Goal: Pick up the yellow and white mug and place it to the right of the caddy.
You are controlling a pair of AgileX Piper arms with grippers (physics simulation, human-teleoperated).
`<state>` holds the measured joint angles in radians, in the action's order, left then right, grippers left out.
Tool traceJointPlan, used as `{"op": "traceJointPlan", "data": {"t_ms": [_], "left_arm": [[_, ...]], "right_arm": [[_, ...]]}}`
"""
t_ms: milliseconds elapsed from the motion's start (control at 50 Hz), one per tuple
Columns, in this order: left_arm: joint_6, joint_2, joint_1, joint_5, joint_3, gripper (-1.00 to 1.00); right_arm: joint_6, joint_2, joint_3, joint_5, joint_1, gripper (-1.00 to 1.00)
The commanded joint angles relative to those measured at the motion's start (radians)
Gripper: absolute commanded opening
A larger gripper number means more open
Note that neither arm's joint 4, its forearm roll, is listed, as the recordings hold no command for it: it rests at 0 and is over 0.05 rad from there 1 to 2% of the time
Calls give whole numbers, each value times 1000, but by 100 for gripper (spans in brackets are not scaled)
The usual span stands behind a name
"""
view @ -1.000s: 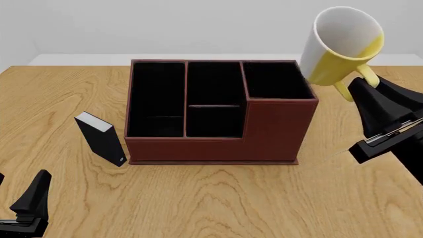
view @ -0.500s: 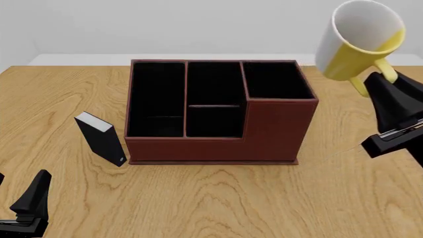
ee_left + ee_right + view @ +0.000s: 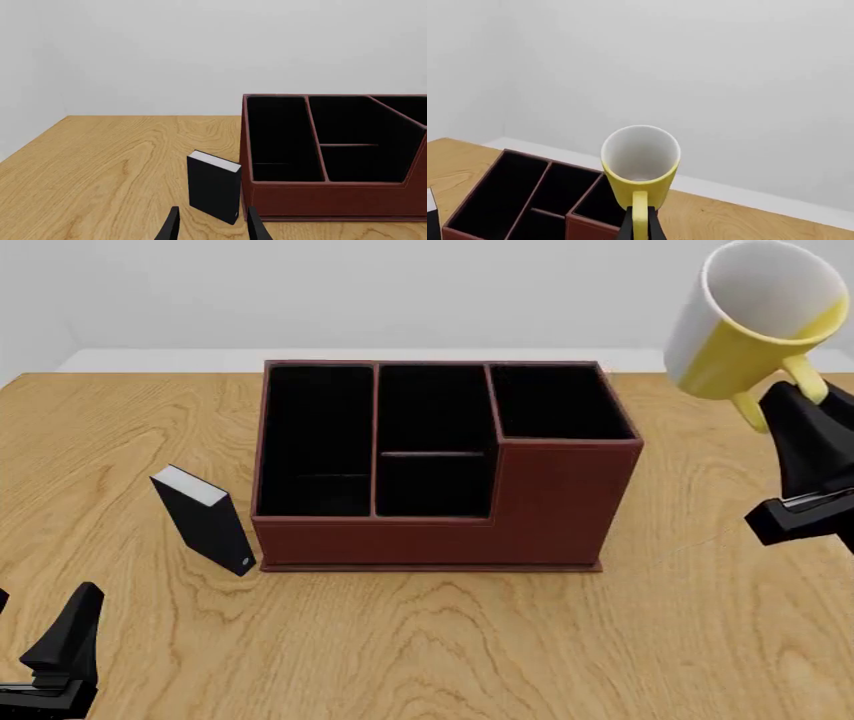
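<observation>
Yellow and white mug (image 3: 750, 328): held in the air at the far right of the scene, above the tabletop and to the right of the caddy; tilted, white opening turned toward the front camera; yellow handle pointing down into the right claw.
Right claw (image 3: 805, 400): closed on the mug's handle, 1 black finger on each side of the loop as the right wrist view shows (image 3: 639, 226).
Caddy (image 3: 441, 530): reddish-brown box with black interior, standing at mid tabletop; 3 compartments visible, the right 1 with a taller front wall; the middle 1 crossed by a divider.
Black block (image 3: 204, 519): small, white-topped, upright and leaning, just beside the caddy's left near corner, not touching as far as can be told.
Left claw (image 3: 209, 231): low at the near left, fingers parted narrowly, holding nothing, pointed at the black block.
Tabletop (image 3: 441, 640): light wood grain.
</observation>
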<state>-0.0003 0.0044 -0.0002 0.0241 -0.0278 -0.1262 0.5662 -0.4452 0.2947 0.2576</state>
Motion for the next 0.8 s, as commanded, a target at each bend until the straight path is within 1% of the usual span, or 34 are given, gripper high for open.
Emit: {"op": "traceJointPlan", "data": {"t_ms": [20,300,380,460,700,800], "left_arm": [[-1,0,0,0,0,100],[0,0,0,0,0,100],[0,0,0,0,0,100],[0,0,0,0,0,100],[0,0,0,0,0,100],[0,0,0,0,0,100]], "right_arm": [[16,-3,-4,-4,-39,-100],[31,-8,-7,-15,-87,-100],[34,4,-1,-4,-101,-100],[41,15,6,9,-122,-100],[46,109,37,94,-150,-100],[50,124,42,106,-165,-100]]}}
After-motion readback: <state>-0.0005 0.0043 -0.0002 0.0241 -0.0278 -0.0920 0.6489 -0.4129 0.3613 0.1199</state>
